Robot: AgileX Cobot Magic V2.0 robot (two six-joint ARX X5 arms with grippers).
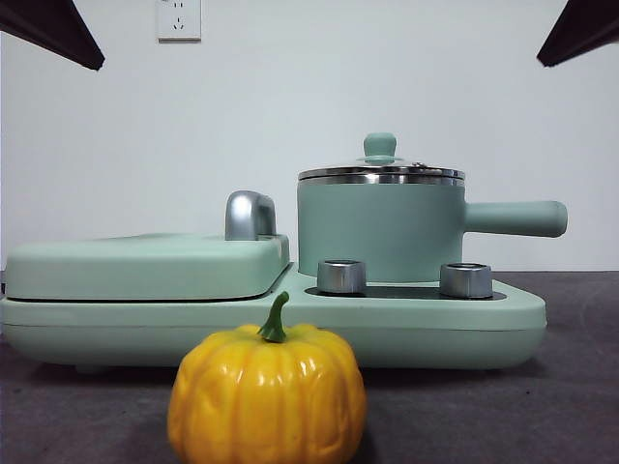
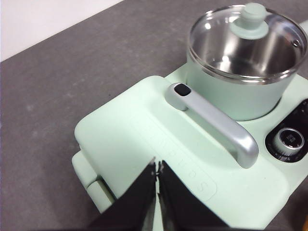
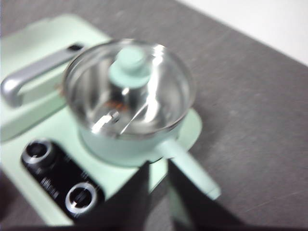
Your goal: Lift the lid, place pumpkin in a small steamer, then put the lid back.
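Note:
The yellow-orange pumpkin [image 1: 266, 396] with a green stem stands on the grey table at the front, ahead of the appliance. The small steamer [image 1: 377, 232] sits on the right side of the appliance base, its long handle [image 1: 513, 218] pointing right. The glass lid [image 1: 380, 174] with its mint-green knob [image 1: 379, 146] rests on the steamer. My left gripper [image 2: 157, 166] is shut and empty, above the flat griddle cover [image 2: 139, 144]. My right gripper [image 3: 158, 164] hovers above the steamer's handle [image 3: 190, 168], jaws a narrow gap apart, holding nothing. The lid [image 3: 130, 82] shows blurred in the right wrist view.
The wide mint-green appliance base [image 1: 290, 324] carries two silver knobs [image 1: 341, 276] and a grey cover handle [image 2: 214, 125]. Both arms show only as dark tips at the front view's top corners. A white wall with a socket [image 1: 179, 19] is behind.

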